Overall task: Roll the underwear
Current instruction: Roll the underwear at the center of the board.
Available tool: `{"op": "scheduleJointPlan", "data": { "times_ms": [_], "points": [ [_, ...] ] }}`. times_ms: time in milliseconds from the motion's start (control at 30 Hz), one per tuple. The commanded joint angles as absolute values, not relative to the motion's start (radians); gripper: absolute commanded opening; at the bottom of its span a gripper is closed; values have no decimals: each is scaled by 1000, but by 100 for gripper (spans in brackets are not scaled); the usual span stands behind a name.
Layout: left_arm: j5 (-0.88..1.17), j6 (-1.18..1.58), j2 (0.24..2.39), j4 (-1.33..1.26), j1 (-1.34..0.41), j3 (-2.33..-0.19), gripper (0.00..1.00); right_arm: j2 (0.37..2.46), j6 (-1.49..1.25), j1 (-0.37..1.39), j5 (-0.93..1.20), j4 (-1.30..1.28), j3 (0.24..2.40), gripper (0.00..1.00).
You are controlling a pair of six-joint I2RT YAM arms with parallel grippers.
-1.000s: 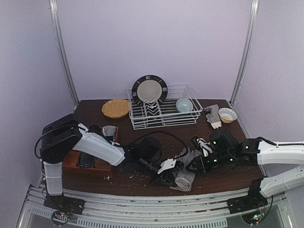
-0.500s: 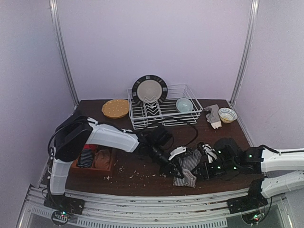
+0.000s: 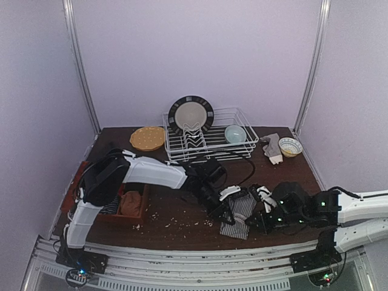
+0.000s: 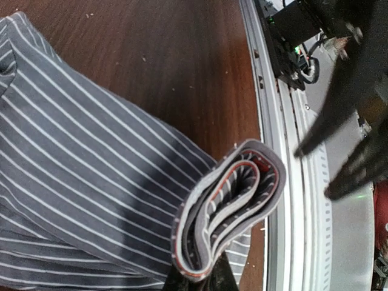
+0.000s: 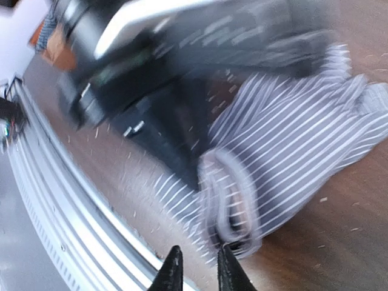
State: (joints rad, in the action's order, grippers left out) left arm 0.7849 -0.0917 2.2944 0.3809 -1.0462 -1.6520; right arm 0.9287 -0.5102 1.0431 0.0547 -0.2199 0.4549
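Note:
The dark underwear with fine white stripes [image 3: 238,213] lies near the table's front edge, partly rolled. In the left wrist view its rolled end [image 4: 233,206] stands up from the flat striped cloth [image 4: 73,182]. My left gripper [image 4: 200,277] is shut on the roll's lower edge. My right gripper [image 5: 199,270] sits just in front of the roll's other end [image 5: 227,194]. Its tips stand a narrow gap apart with only table between them, and the right tip touches the cloth. From above, the left gripper [image 3: 223,205] and right gripper [image 3: 254,219] flank the garment.
A wooden tray [image 3: 144,205] at the left holds an orange-brown garment [image 3: 130,203] and a dark one. At the back stand a wire dish rack [image 3: 209,145] with a plate [image 3: 191,115] and a bowl [image 3: 235,133], and a yellow dish [image 3: 147,138]. At the right are a small bowl [image 3: 290,146] and a rag. Crumbs litter the table.
My left gripper has carried the rolled end away from the front edge and to the right. My right gripper's jaws have narrowed and the arm has shifted right.

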Motion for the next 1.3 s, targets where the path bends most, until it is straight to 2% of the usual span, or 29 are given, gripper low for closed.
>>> {"op": "scheduleJointPlan", "data": {
  "times_ms": [0,200,333,500,567,600,633,1067,1267],
  "points": [
    [715,-76,2342,445,-1037,-1718,0,1044,-473,1139,28,-233,525,16],
    [676,-60,2359,466,-1029,-1738,0,1168,-523,1151,-90,-234,569,15],
    [672,-58,2346,456,-1026,-1720,13,1219,-562,1104,-108,-191,547,16],
    [650,-57,2294,420,-1026,-1668,41,1291,-595,1070,-128,-166,540,16],
    [638,-56,2267,400,-1026,-1635,68,1307,-606,1058,-124,-150,536,16],
    [634,-55,2255,392,-1026,-1621,85,1315,-608,1054,-120,-143,535,16],
    [633,-55,2240,383,-1027,-1607,96,1324,-610,1052,-115,-137,536,16],
    [440,2,2051,236,-1027,-1376,98,1255,-560,1042,-72,-144,550,26],
    [289,53,1941,152,-1024,-1278,98,1157,-451,1071,-64,-166,579,34]
  ]
}}
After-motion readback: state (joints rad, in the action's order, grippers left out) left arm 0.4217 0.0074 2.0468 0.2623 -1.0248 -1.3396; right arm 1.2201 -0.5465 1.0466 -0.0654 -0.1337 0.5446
